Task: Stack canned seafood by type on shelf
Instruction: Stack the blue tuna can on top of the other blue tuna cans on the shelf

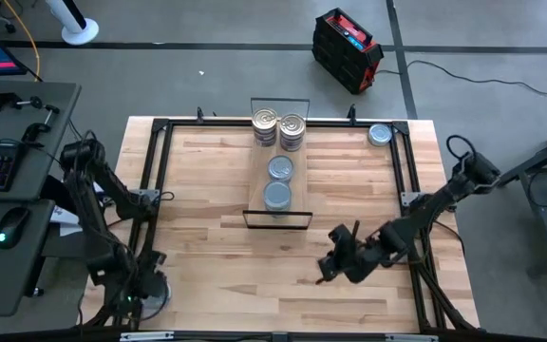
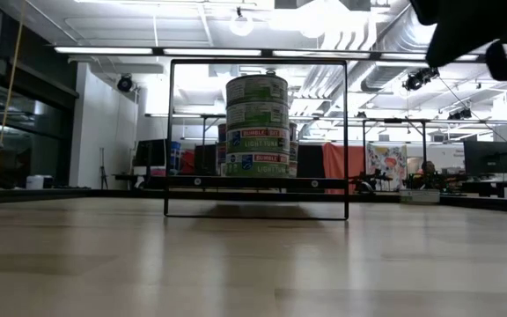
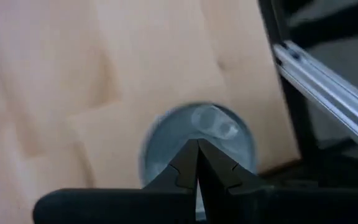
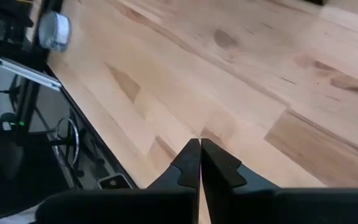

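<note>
Two tins remain off the shelf (image 1: 278,180): one blue-grey tin (image 3: 197,146) at the tabletop's (image 1: 216,247) near-left corner, directly under the left gripper (image 3: 198,163), and another tin (image 1: 380,135) at the far-right corner. Both grippers are closed and hold nothing; the right gripper (image 4: 200,163) hovers over bare wood, well clear. On the shelf stand two silver-lidded stacks (image 1: 279,128) and two blue-grey ones (image 1: 278,182). Descending with shut fingers would likely shove the corner tin toward the edge, close beside the black frame rail (image 3: 328,81).
</note>
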{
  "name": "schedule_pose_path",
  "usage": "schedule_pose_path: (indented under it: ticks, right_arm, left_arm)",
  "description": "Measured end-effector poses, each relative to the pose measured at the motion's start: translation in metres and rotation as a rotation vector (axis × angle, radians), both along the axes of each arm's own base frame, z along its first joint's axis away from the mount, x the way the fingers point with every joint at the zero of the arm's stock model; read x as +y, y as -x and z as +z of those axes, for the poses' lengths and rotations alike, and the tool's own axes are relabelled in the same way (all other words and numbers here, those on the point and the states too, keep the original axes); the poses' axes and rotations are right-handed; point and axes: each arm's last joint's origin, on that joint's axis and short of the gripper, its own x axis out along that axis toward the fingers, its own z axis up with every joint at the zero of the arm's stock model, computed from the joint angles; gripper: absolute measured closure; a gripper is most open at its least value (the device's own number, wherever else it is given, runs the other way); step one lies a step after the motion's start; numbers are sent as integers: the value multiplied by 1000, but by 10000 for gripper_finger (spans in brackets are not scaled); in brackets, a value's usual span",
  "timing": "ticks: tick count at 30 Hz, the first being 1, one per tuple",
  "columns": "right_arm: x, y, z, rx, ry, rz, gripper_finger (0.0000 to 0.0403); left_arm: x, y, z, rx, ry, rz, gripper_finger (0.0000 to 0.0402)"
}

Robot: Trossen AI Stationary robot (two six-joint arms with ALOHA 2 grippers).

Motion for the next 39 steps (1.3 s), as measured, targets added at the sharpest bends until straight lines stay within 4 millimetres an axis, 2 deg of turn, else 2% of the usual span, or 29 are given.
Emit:
schedule_pose_path:
  ticks: [4, 13, 21, 26, 30, 35, 39]
  right_arm:
    - [7, 4, -4, 14, 15, 5, 402]
    - [15, 14, -7, 43, 127, 150, 403]
    - [29, 26, -7, 30, 201, 306, 403]
    - [39, 36, -7, 31, 207, 351, 403]
    - [43, 40, -7, 24, 201, 343, 403]
    - [45, 42, -7, 19, 194, 332, 403]
    - [51, 46, -6, 0, 165, 334, 403]
  left_arm:
    - [-4, -12, -9, 135, 44, 74, 401]
    - [5, -53, -28, 380, 93, 562, 401]
    - [5, -56, -30, 527, 107, 840, 401]
    - [-3, -52, -22, 595, 121, 852, 401]
    - [-1, -48, -24, 617, 82, 872, 401]
    - [-2, -49, -36, 618, 40, 863, 401]
    - [-16, -59, -46, 598, 124, 806, 402]
